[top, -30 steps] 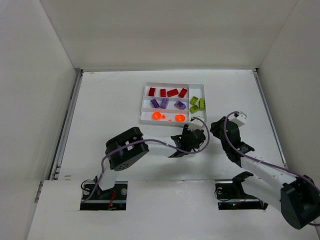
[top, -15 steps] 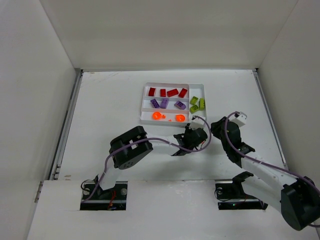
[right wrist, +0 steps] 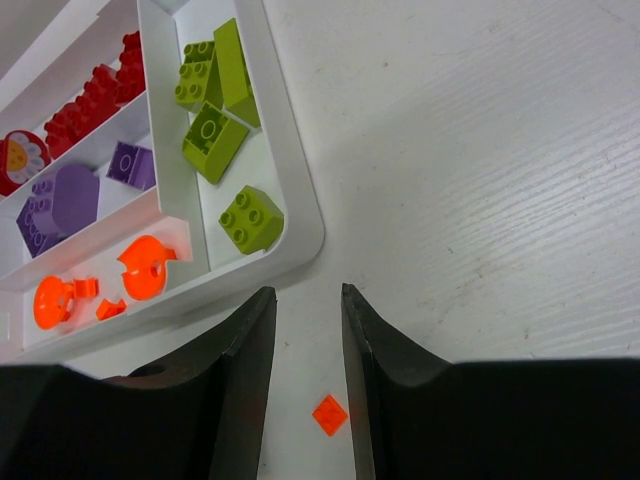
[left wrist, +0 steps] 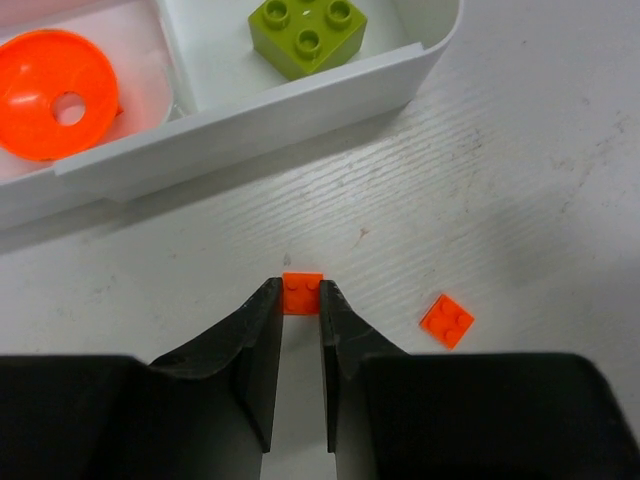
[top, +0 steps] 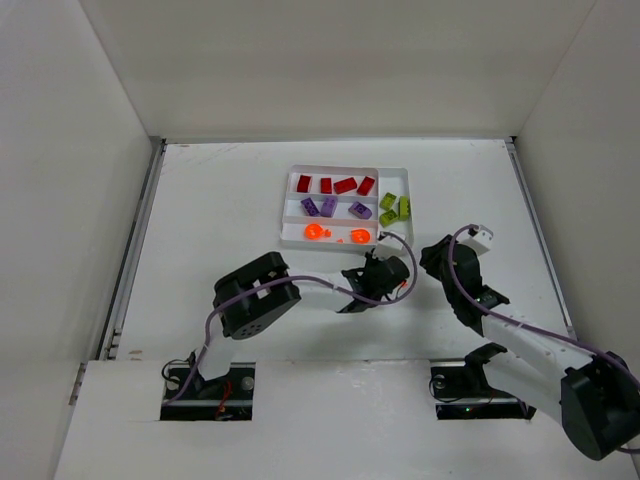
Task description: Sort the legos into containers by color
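My left gripper (left wrist: 301, 295) is shut on a tiny orange lego plate (left wrist: 302, 293), pinched between its fingertips just in front of the white tray (left wrist: 300, 100). A second orange plate (left wrist: 447, 320) lies loose on the table to its right. My right gripper (right wrist: 305, 300) is open and empty, and the loose orange plate (right wrist: 329, 414) lies on the table between its fingers. In the top view the tray (top: 343, 167) holds red, purple and orange legos in its long slots and yellow-green ones in the crosswise slot. The left gripper (top: 383, 268) and right gripper (top: 432, 258) sit close together near its front right corner.
White walls enclose the table on the left, back and right. The tray's rounded near corner (right wrist: 300, 210) lies just beyond my right fingertips. A yellow-green brick (left wrist: 307, 32) and an orange funnel-shaped piece (left wrist: 57, 93) lie in the tray's nearest slots.
My left wrist has shifted a little left and toward the near edge. The right arm has barely moved.
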